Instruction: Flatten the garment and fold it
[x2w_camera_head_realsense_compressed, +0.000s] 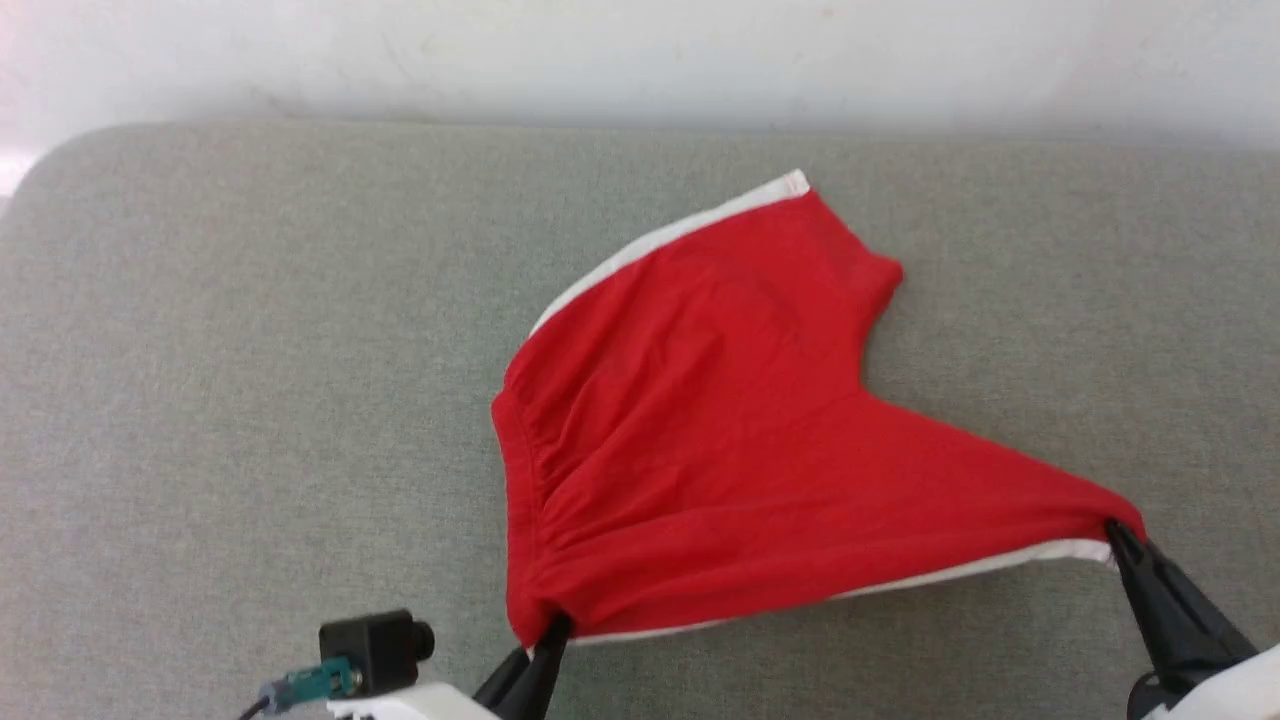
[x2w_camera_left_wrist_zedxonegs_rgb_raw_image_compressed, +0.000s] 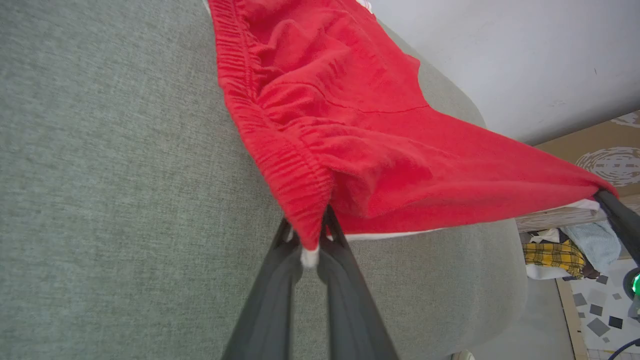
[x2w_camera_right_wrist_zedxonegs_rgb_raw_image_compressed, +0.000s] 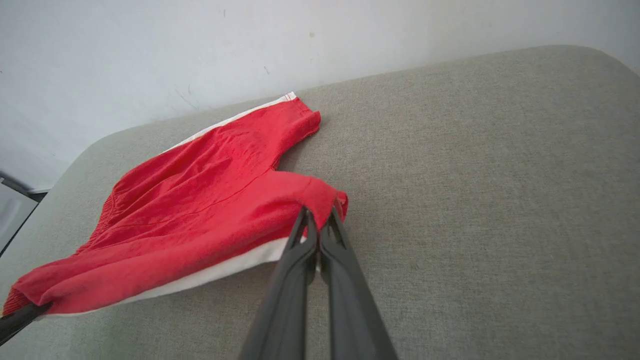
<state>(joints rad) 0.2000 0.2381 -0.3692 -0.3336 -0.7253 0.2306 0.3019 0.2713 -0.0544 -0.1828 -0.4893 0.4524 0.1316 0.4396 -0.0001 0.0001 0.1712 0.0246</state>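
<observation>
Fingers (x2w_camera_left_wrist_zedxonegs_rgb_raw_image_compressed: 270, 300) of my left gripper (x2w_camera_head_realsense_compressed: 552, 630) pinch the shorts (x2w_camera_head_realsense_compressed: 700, 430) at a waistband corner, my right gripper (x2w_camera_head_realsense_compressed: 1115, 530) clamps a leg hem, cloth taut over the cushion (x2w_camera_head_realsense_compressed: 250, 350); more pull could slip either thin pinch.

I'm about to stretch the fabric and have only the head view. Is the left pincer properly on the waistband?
Observer: Yes. The left wrist view shows the left pincer shut on the gathered waistband corner of the shorts, with a white tuft poking out below the grip.
Operator: And the right one?
Observer: The right wrist view shows the right pincer shut on a leg's hem corner, red fabric bunched over its end.
Operator: Anything past the cushion's end?
Observer: Beyond the cushion, a yellow plaid cloth and a pale blue cloth lie heaped together.
</observation>
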